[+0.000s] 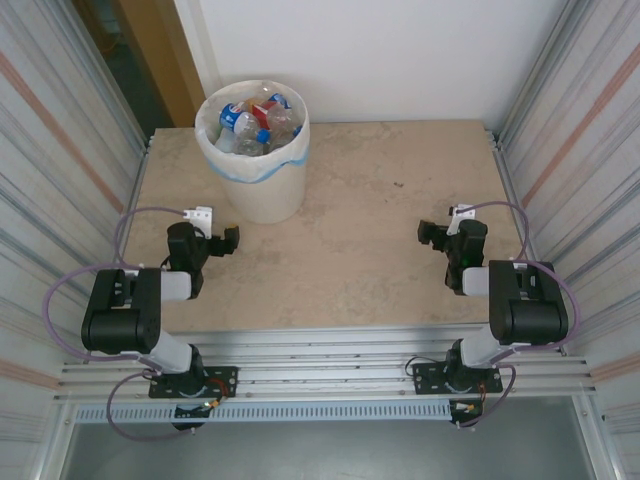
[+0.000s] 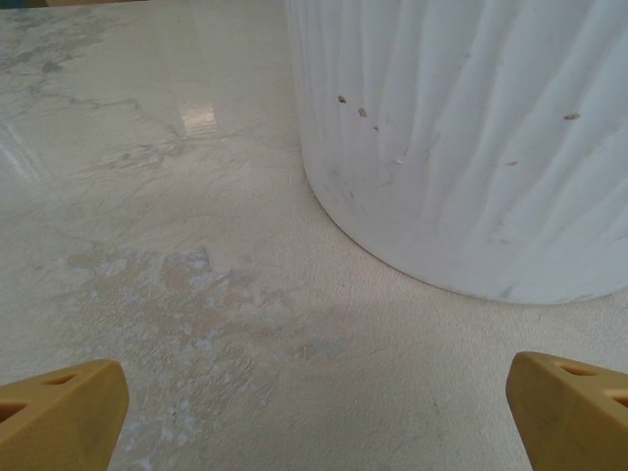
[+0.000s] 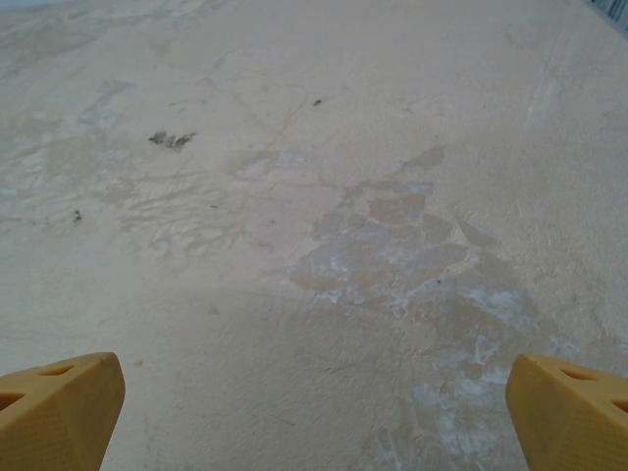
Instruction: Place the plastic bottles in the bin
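Left gripper (image 1: 228, 241) and right gripper (image 1: 432, 234) gape empty; small clear plastic bottles (image 1: 256, 120) fill the round cream-white bin (image 1: 265, 195); apparently nothing remains.

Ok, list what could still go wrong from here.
1. The left gripper sits open close to the bin; a careless swing could shove or tip it.
2. The bottles are heaped up to the rim, so a knock might spill one out onto the table.
3. The right gripper, also open, hangs low over the table; dropping further might scrape it.
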